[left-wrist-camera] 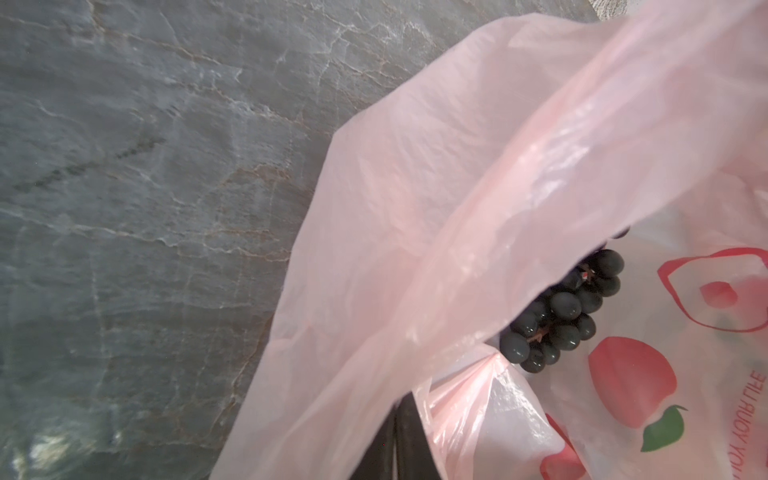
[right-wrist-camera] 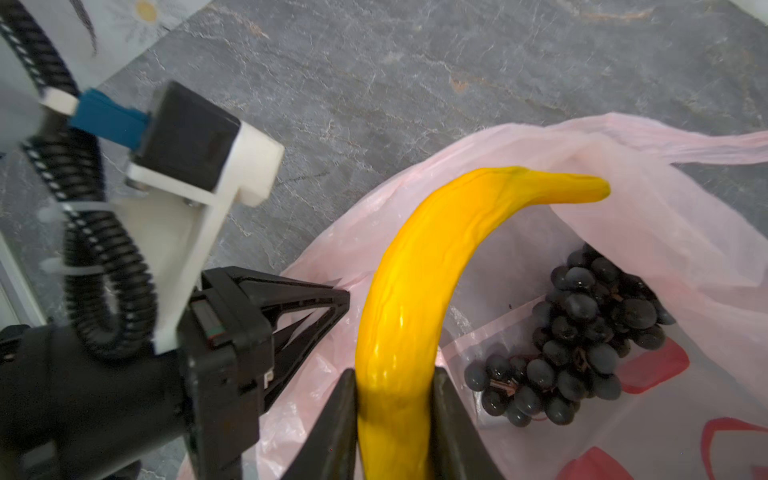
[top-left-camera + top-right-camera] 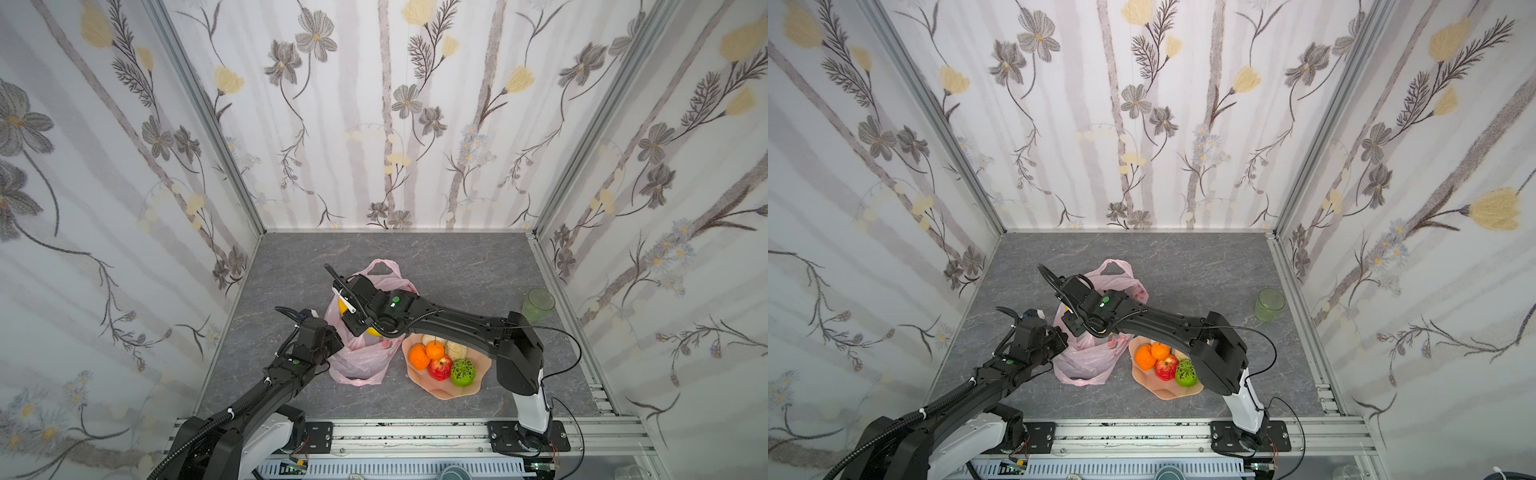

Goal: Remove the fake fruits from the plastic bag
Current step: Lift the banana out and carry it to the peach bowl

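The pink plastic bag [image 3: 361, 357] [image 3: 1088, 361] lies open mid-table. My right gripper [image 2: 395, 376] is shut on the lower end of the yellow banana [image 2: 419, 270], which curves up over the bag's mouth. A dark grape bunch [image 2: 582, 332] [image 1: 561, 320] rests inside the bag. My left gripper [image 1: 399, 415] is shut on a fold of the bag's rim at its left side, and its tip [image 2: 343, 297] shows in the right wrist view. On the peach plate [image 3: 473, 388] sit two oranges [image 3: 419, 356], a red apple [image 3: 439, 368], a green fruit [image 3: 462, 372] and pale beige ones [image 3: 455, 350].
A green translucent cup [image 3: 538, 305] [image 3: 1270, 304] stands at the right near the side wall. The right arm reaches across above the plate. Patterned walls close in the grey table on three sides.
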{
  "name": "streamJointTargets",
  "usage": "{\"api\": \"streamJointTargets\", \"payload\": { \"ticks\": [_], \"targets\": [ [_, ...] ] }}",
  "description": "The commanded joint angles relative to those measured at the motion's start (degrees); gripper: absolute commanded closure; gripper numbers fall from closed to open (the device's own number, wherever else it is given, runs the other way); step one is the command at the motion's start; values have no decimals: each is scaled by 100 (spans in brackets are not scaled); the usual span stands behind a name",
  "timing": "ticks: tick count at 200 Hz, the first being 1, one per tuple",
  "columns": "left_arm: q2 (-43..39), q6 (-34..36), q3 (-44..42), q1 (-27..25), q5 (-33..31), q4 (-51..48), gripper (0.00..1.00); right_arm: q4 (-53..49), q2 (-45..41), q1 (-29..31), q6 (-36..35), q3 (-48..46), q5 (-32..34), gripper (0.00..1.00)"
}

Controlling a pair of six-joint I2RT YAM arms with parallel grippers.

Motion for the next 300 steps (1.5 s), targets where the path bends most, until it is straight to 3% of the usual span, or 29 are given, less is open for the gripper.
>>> {"api": "streamJointTargets", "payload": {
  "ticks": [1, 54, 161, 226, 248, 300],
  "targets": [
    [23, 36, 106, -3, -200, 86, 100, -6, -202, 54, 30, 30, 192, 72],
    [58, 61, 153, -12, -227, 86, 100, -238, -990, 348, 322, -560, 519, 72],
    [49, 70, -41, -6, -279, 88, 100, -884, -3450, 855, 417, -3454, 692, 73],
    [119, 96, 13, -4, -255, 94, 100, -1068, -4134, 862, 253, -3838, 938, 72],
    [102, 129, 9, -3, -264, 86, 100, -1019, -4225, 836, -53, -3918, 989, 70],
    [-11, 184, -69, -7, -280, 93, 100, -768, -4725, 860, -1660, -4357, 958, 71]
  ]
}}
